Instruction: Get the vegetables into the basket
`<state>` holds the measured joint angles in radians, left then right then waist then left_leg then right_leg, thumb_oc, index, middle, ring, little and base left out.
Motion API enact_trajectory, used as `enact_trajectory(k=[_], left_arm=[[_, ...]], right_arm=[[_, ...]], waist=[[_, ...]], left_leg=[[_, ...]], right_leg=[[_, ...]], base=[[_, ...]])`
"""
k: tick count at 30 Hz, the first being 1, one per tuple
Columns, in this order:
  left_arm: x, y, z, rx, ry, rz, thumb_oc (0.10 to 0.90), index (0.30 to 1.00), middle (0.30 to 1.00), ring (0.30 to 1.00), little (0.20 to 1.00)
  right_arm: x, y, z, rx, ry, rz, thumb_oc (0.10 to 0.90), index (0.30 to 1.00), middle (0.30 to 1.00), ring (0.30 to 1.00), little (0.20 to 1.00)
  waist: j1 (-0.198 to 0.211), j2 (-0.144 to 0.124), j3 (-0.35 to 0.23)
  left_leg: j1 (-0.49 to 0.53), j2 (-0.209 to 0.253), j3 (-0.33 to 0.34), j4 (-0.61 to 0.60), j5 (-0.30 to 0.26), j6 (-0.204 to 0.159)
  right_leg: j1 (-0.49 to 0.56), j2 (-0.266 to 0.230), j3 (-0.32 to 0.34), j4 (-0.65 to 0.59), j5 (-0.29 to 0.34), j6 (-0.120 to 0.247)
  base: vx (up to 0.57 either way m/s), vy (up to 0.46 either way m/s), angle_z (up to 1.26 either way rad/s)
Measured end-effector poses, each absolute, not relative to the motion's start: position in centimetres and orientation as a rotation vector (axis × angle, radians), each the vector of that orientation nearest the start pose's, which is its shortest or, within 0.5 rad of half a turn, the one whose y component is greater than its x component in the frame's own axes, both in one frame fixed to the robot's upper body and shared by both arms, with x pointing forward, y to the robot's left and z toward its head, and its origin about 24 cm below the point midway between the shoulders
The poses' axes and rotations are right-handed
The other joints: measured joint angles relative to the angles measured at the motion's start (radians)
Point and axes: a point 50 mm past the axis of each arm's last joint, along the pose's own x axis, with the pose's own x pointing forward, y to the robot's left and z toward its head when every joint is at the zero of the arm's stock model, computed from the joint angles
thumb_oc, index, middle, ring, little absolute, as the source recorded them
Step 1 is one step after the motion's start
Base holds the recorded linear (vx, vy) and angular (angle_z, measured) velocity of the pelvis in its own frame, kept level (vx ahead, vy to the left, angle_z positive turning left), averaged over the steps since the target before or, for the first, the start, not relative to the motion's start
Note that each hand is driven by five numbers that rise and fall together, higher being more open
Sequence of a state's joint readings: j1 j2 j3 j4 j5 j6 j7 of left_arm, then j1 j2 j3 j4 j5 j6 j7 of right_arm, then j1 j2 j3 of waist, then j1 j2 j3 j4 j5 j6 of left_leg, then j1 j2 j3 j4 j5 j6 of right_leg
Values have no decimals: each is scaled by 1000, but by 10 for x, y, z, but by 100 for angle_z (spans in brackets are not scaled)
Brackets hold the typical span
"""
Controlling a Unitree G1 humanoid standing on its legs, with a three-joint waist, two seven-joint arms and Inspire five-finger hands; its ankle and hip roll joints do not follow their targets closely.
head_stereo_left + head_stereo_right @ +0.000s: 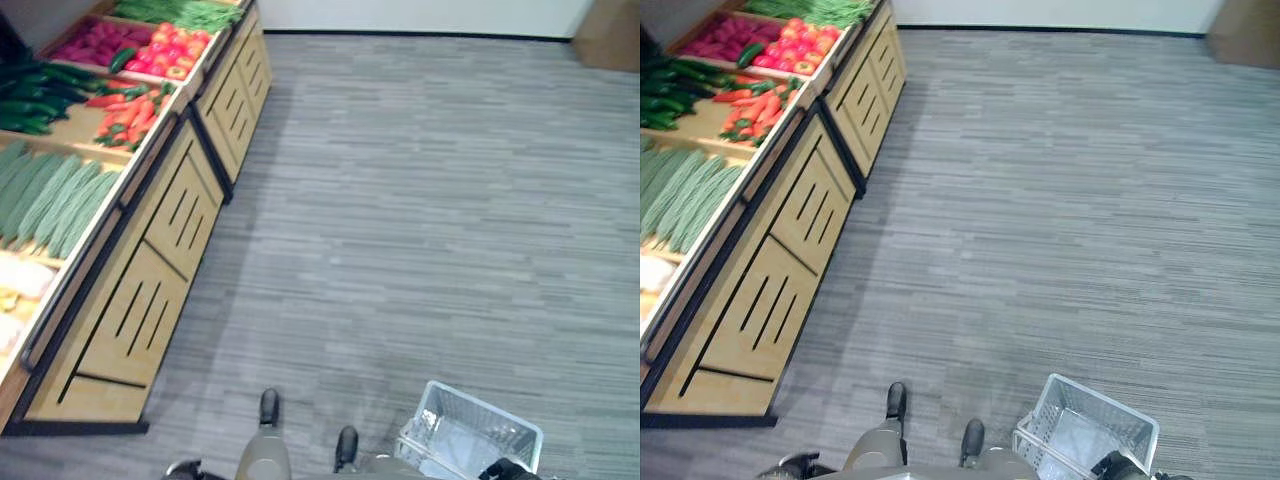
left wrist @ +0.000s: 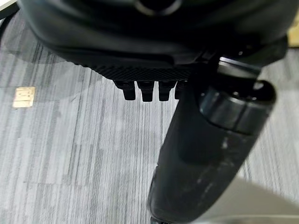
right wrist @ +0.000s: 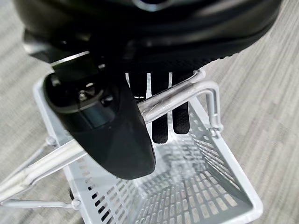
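Note:
A white mesh basket [image 1: 470, 432] hangs low at my right side and looks empty inside [image 3: 187, 186]. My right hand [image 3: 107, 135] is shut on its metal handle [image 3: 180, 93], fingers hooked over the bar and thumb in front. The vegetables lie in a wooden display stand [image 1: 150, 290] close by on the left: long pale green gourds [image 1: 50, 195], orange-red carrots, red tomatoes [image 1: 170, 52], dark green cucumbers [image 1: 35, 95] and green beans [image 1: 185, 12]. My left hand [image 2: 205, 154] hangs over the floor, fingers relaxed, holding nothing.
Grey striped carpet [image 1: 420, 200] stretches between me and the stand. A white wall [image 1: 420, 15] closes the far end, with a brown box [image 1: 610, 35] in the far right corner. Pale yellow produce [image 1: 20, 280] lies at the near end of the stand.

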<state>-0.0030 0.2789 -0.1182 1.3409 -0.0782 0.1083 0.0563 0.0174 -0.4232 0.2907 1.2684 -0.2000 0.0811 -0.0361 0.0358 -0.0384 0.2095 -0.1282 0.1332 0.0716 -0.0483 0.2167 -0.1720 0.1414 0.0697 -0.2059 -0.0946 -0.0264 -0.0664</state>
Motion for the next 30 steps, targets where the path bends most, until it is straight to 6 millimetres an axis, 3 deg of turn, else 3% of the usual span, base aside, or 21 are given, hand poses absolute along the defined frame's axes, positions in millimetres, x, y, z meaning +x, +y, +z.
enact_trajectory(k=[3, 4, 5, 9, 13, 16, 20, 21, 23, 25, 26, 27, 28, 30], left_arm=[[53, 257, -164, 273, 1441, 187, 900, 1000, 1000, 1000, 1000], [56, 257, -164, 275, 1432, 185, 900, 1000, 1000, 1000, 1000], [61, 258, -163, 292, 1420, 177, 900, 1000, 1000, 1000, 1000], [73, 269, -157, 372, 1383, 152, 900, 1000, 1000, 1000, 1000], [72, 273, -156, 382, 1385, 156, 900, 1000, 1000, 1000, 1000], [67, 272, -157, 383, 1397, 151, 900, 1000, 1000, 1000, 1000], [61, 270, -159, 376, 1419, 149, 900, 1000, 1000, 1000, 1000], [61, 269, -159, 372, 1426, 148, 900, 1000, 1000, 1000, 1000], [62, 267, -160, 369, 1423, 142, 900, 1000, 1000, 1000, 1000], [66, 269, -159, 377, 1418, 148, 900, 1000, 1000, 1000, 1000], [76, 269, -157, 409, 1396, 121, 900, 1000, 1000, 1000, 1000], [83, 269, -156, 412, 1378, 119, 900, 1000, 1000, 1000, 1000], [86, 268, -155, 408, 1369, 120, 900, 1000, 1000, 1000, 1000], [90, 268, -154, 411, 1351, 116, 900, 1000, 1000, 1000, 1000]], right_arm=[[55, -304, -146, -748, 1412, 53, 400, 300, 300, 300, 300], [52, -303, -146, -745, 1424, 52, 400, 300, 300, 300, 300], [47, -301, -148, -738, 1437, 57, 400, 300, 300, 300, 300], [48, -294, -151, -725, 1433, 72, 400, 300, 300, 300, 300], [45, -293, -152, -738, 1451, 81, 400, 300, 300, 300, 300], [43, -293, -152, -739, 1464, 81, 400, 300, 300, 300, 300], [39, -294, -152, -736, 1480, 79, 400, 300, 300, 300, 300], [37, -296, -152, -736, 1493, 74, 400, 300, 300, 300, 300], [43, -296, -151, -738, 1477, 68, 400, 300, 300, 300, 300], [44, -294, -152, -731, 1474, 79, 400, 300, 300, 300, 300], [51, -293, -152, -735, 1454, 82, 400, 300, 300, 300, 300], [58, -292, -151, -736, 1429, 74, 400, 300, 300, 300, 300], [57, -291, -151, -734, 1431, 75, 400, 300, 300, 300, 300], [53, -288, -153, -721, 1450, 86, 400, 300, 300, 300, 300]], waist=[[-22, 4, -5], [-27, 7, -7], [-29, -3, -13], [-38, -27, -34], [-34, -28, -79], [-31, -29, -106], [-29, -39, -110], [-28, -37, -106], [-30, -9, -89], [-28, -14, -79], [-31, -11, -48], [-48, -7, -28], [-63, -11, -28], [-65, -16, -24]], left_leg=[[36, -1, 0, 16, -1, 33], [73, -6, 0, -12, -27, 58], [110, -30, 12, -40, -34, 100], [141, -84, 31, -41, -70, 149], [154, -111, 53, -46, -104, 164], [133, -114, 64, -46, -105, 164], [130, -121, 74, -46, -108, 173], [130, -120, 75, -46, -113, 178], [133, -90, 74, -46, -115, 188], [135, -92, 73, -46, -119, 195], [136, -95, 68, -46, -129, 202], [138, -97, 46, -46, -126, 219], [134, -100, 39, -46, -123, 226], [136, -112, 22, -46, -121, 240]], right_leg=[[34, -4, 21, 7, -15, 13], [49, -11, 30, 7, -22, 25], [64, -33, 42, 7, -27, 48], [82, -94, 79, 21, -42, 95], [78, -127, 99, 37, -61, 118], [49, -131, 106, 44, -68, 115], [38, -139, 113, 49, -65, 122], [18, -139, 120, 90, -73, 132], [-59, -120, 129, 253, -88, 147], [-146, -124, 152, 439, -111, 161], [-258, -125, 182, 660, -92, 169], [-324, -125, 207, 760, -107, 179], [-331, -132, 219, 716, -134, 187], [-338, -136, 256, 519, -128, 179]], base=[[97, 107, -15], [83, 121, -10], [51, 117, -16], [52, 123, -12], [32, 96, -14], [31, 125, -7], [13, 109, -6], [-15, 72, -13], [-41, 96, -8], [3, 137, 3], [150, 68, 26], [210, 33, 54], [217, -6, 64], [131, -22, 34]])
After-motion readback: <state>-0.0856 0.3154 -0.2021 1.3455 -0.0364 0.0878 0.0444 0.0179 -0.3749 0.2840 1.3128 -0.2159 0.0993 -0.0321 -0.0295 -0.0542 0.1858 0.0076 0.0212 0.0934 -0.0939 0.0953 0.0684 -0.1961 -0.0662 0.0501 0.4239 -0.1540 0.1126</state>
